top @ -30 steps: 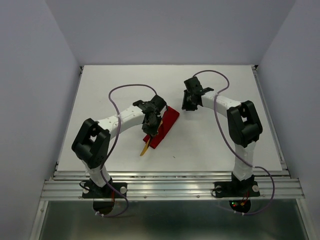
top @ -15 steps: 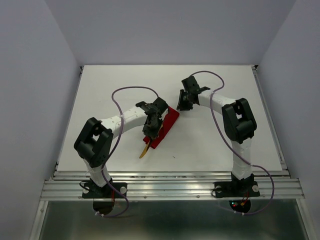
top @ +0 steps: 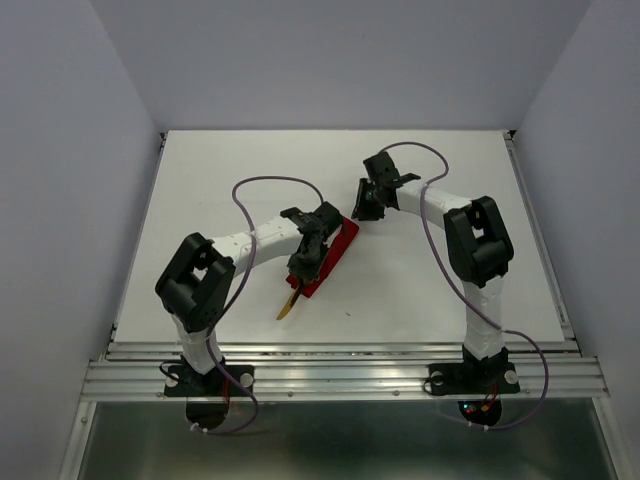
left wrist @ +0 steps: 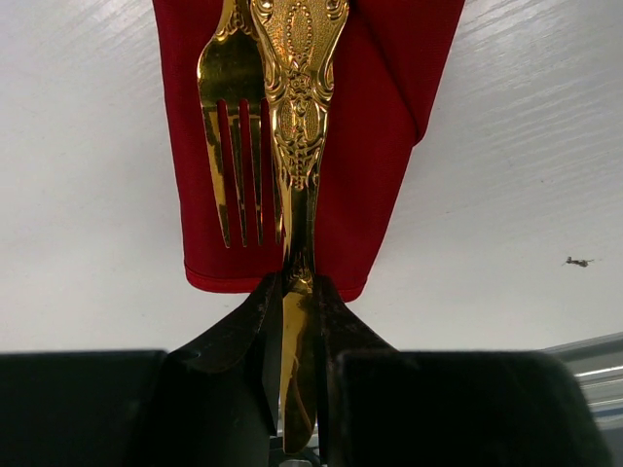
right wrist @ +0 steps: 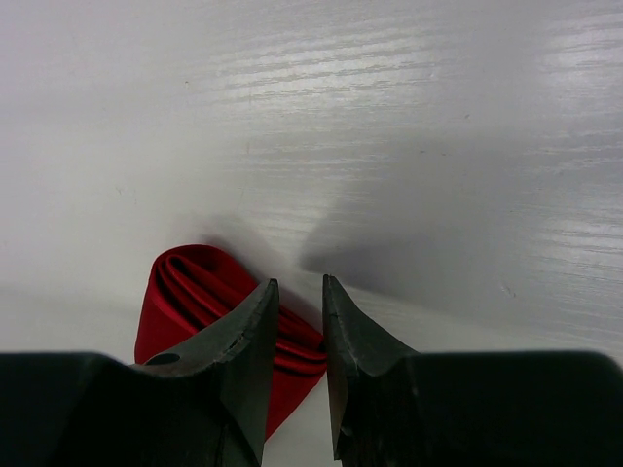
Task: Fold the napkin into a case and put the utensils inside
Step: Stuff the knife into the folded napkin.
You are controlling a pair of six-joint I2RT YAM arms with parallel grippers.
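Observation:
The napkin point(top: 338, 245) lies folded into a narrow red case, slanting across the table's middle. In the left wrist view the gold knife point(left wrist: 297, 107) and the fork point(left wrist: 234, 146) lie side by side on the red cloth point(left wrist: 389, 146), the fork's tines pointing at the camera. Their far ends run out of frame. My left gripper point(left wrist: 297, 284) is shut on the knife at the case's near end; the blade point(top: 288, 305) sticks out behind it. My right gripper point(right wrist: 300, 284) hovers at the case's far end point(right wrist: 190, 282), jaws narrowly apart, nothing between the tips.
The white table point(top: 450, 290) is walled in by pale panels at the back and both sides. A metal rail point(top: 340, 350) runs along the near edge. A purple cable point(top: 270, 182) loops above the left arm.
My right gripper has moved left to the case's far end. The left arm's elbow has swung right while its gripper stays shut on the knife.

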